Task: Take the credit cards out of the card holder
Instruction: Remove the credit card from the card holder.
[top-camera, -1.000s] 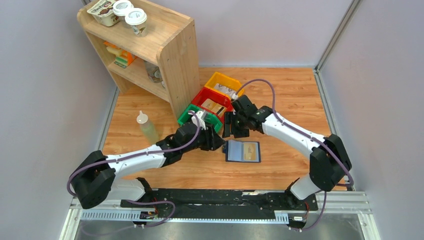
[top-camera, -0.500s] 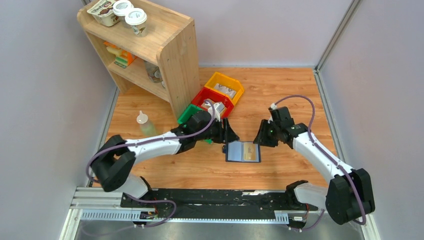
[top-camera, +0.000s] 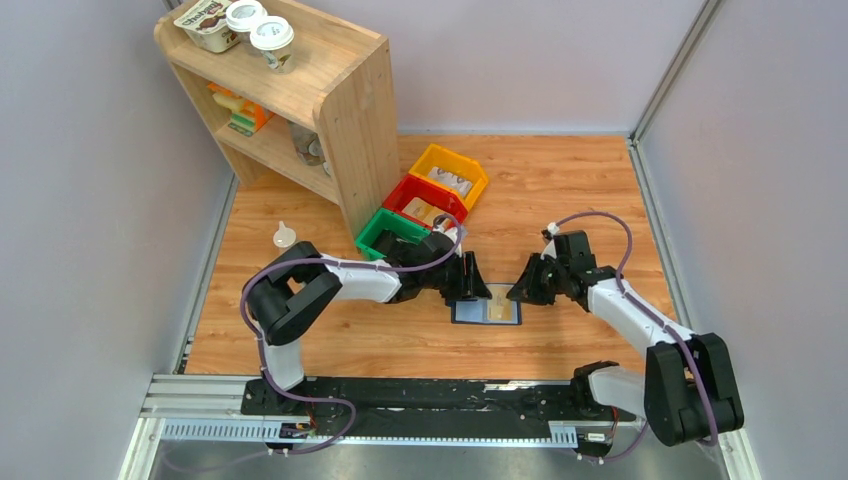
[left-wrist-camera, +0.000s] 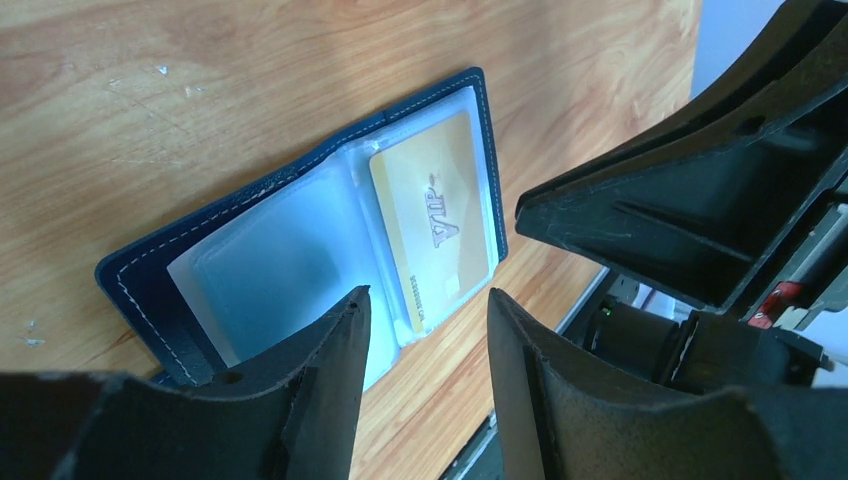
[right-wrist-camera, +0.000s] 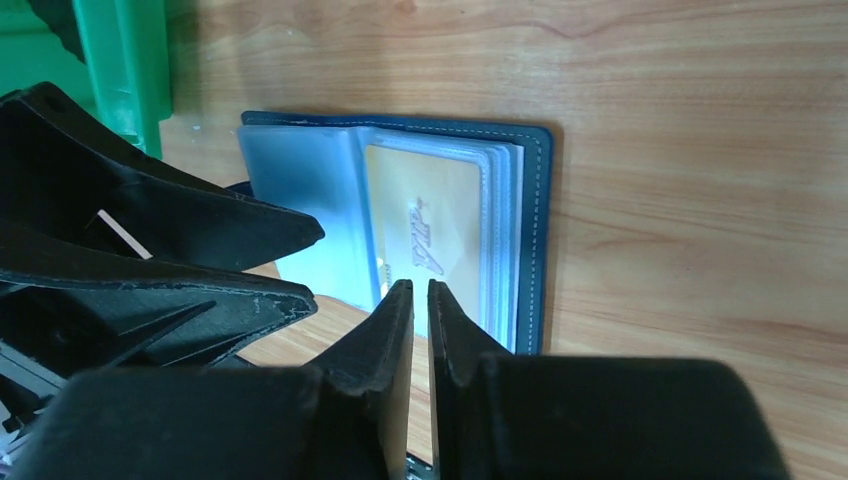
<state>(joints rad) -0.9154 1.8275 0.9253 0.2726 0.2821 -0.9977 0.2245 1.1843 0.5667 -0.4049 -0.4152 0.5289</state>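
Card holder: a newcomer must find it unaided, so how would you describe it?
On the wooden table, look just in front of the green bin, between the left end effector and right end effector. The card holder lies open there: flat, navy blue, clear sleeves, a gold card inside, unlike that boxy bin.

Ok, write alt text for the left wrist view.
An open navy card holder lies flat on a wooden table, with a gold card marked VIP tucked in a clear sleeve. The left claw, open, frames it from below, and the black right claw pokes in from the right.
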